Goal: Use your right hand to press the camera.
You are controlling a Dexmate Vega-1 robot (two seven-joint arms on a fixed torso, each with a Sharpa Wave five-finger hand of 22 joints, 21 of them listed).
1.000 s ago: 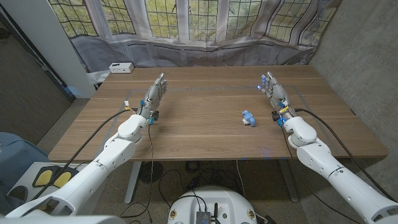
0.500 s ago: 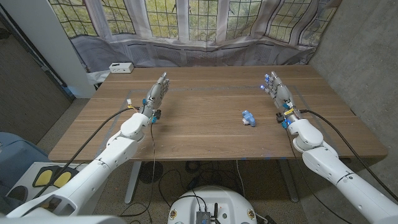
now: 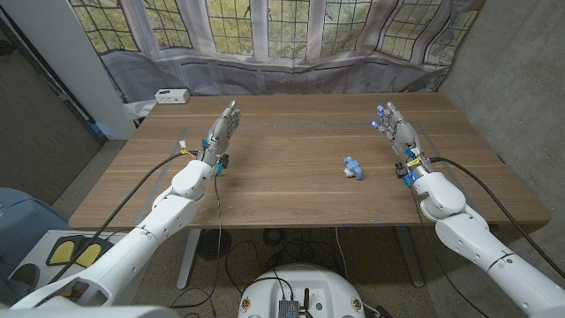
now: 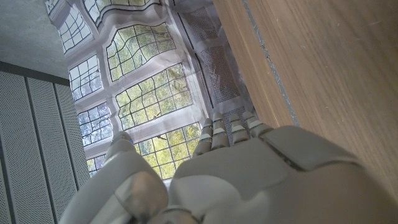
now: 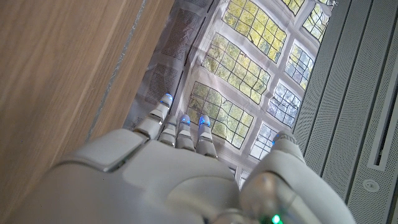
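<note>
A small blue and white toy camera (image 3: pixel 353 167) lies on the wooden table (image 3: pixel 291 185), right of the middle. My right hand (image 3: pixel 395 131) hovers edge-down above the table to the camera's right, a short way off, fingers stretched out toward the far side and holding nothing. In the right wrist view the fingers of the right hand (image 5: pixel 174 168) point at the windows. My left hand (image 3: pixel 221 131) hovers the same way at the table's left, fingers straight, holding nothing. The left wrist view looks along the back of the left hand (image 4: pixel 230 174) toward the window.
A white box (image 3: pixel 171 95) sits at the table's far left corner. A grey curtain (image 3: pixel 291 75) and windows run behind the far edge. Thin tape lines (image 3: pixel 422 134) mark the tabletop near both hands. A concrete wall (image 3: pixel 521 79) stands to the right.
The right arm has drifted slightly to the right, away from the camera. The left arm has barely moved. The camera lies where it was.
</note>
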